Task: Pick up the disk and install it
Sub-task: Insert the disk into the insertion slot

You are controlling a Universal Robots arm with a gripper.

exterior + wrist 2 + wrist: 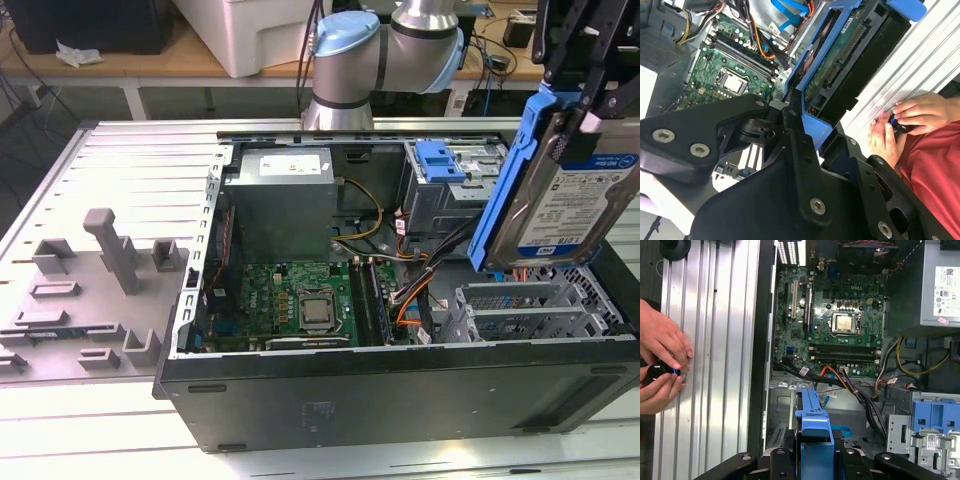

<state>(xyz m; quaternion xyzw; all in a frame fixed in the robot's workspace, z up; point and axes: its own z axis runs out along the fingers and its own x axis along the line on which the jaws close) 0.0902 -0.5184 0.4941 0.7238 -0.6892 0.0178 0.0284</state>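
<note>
The disk (560,205) is held clear of the tabletop (130,165) at the exterior view's right, above the open computer case (400,390). It is tilted steeply, and its labelled face is turned towards the exterior camera. A blue frame (500,190) runs along its edges. The gripper (580,115) is clamped on the upper end of the disk, with its black fingers closed against the blue frame. In the second wrist view, the green circuit board (840,55) on the underside of the disk is exposed.

Inside the case, the motherboard (290,300) is mounted flat on the case floor. The grey power supply box (280,200) is located at the far side. A blue latch (440,160) is fitted on the drive cage beside it. Orange and black cables (420,285) are routed between the motherboard and the drive cage.

A grey moulded fixture (110,260) is placed on the tabletop beside the case, at the exterior view's left. In the first wrist view, a person's hands (662,345) are seen at the tabletop edge, closed around a small black object (657,372).
</note>
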